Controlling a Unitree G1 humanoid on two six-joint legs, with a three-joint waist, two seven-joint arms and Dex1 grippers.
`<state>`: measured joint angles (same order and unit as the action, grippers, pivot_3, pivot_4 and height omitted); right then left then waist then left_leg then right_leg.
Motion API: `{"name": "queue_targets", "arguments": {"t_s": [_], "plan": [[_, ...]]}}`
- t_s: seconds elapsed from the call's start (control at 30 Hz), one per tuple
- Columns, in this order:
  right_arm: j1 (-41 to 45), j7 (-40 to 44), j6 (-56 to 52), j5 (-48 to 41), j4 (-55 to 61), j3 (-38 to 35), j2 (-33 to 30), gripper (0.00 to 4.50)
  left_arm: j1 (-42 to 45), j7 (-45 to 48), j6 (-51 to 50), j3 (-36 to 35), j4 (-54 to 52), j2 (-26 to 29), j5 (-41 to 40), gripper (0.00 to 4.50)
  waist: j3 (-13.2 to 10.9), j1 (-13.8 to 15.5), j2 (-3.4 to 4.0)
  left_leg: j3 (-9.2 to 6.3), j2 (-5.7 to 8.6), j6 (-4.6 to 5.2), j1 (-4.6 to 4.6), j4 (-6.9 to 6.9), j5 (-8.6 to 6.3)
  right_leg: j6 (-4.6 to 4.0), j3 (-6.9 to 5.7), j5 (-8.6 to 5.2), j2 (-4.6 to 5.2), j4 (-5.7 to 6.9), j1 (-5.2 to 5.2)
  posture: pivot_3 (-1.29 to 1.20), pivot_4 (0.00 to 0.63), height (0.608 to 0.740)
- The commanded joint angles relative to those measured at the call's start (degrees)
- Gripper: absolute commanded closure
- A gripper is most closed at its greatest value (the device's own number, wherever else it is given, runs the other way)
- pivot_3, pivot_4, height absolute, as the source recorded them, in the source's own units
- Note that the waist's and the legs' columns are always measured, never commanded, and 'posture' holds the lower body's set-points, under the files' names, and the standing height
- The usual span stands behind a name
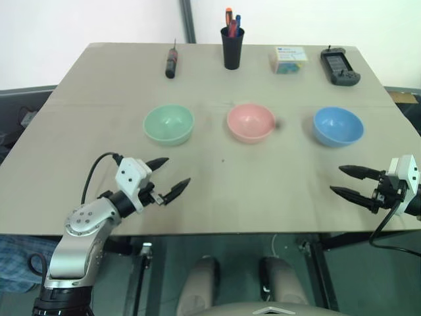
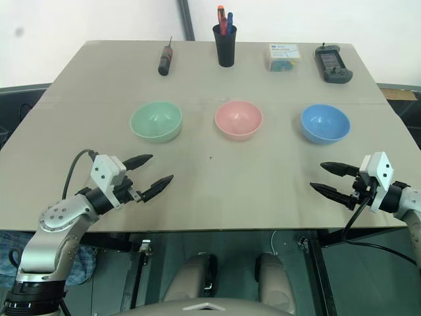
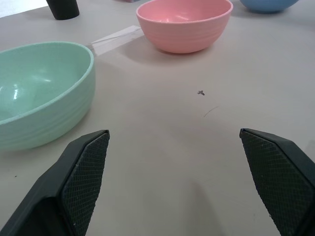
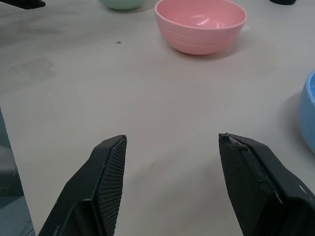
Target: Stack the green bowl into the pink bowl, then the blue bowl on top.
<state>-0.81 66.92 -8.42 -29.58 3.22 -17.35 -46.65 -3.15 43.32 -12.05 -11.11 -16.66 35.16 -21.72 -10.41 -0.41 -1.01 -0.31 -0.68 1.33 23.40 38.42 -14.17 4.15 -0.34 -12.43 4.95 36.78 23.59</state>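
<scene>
Your left gripper is spread wide, holding nothing, low over the table just short of the green bowl. Looks staged for the first pick. Right gripper is parted and empty too, near the blue bowl, likely waiting its turn. Pink bowl sits between them, upright and clear, so it's the stack base. Nothing stacked yet.
</scene>
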Motion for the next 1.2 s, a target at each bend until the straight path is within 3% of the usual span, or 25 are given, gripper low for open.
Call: {"name": "queue_targets", "arguments": {"t_s": [0.03,0.77,1.2], "plan": [[0.06,0.07,0.84,-0.45,0.60,-2.21,-0.71,1.38,1.02,0.29,1.28,0.03,-0.98,-0.27,-0.37,0.00,0.00,0.01,0.00,0.00,0.00,0.00,0.00,0.00,0.00,0.00,0.00,0.00,0.00,0.00,0.00,0.00,0.150,0.740],[1.80,-4.11,-1.81,3.33,2.52,0.07,-1.55,1.38,4.85,3.84,3.07,1.12,2.21,-2.26,-1.24,0.00,0.01,0.05,0.00,0.08,0.00,0.00,-0.14,0.00,0.00,0.00,0.07,0.00,-0.01,0.04,-0.09,0.00,0.150,0.740],[16.51,-7.24,-7.27,13.08,5.30,12.83,-4.45,1.38,2.78,0.92,-2.59,-2.53,-1.76,-4.32,-8.31,0.00,0.01,-0.08,0.00,0.12,-0.02,0.00,-0.30,-0.03,0.00,0.00,0.18,0.00,-0.01,0.05,-0.15,0.00,0.150,0.740]]}}
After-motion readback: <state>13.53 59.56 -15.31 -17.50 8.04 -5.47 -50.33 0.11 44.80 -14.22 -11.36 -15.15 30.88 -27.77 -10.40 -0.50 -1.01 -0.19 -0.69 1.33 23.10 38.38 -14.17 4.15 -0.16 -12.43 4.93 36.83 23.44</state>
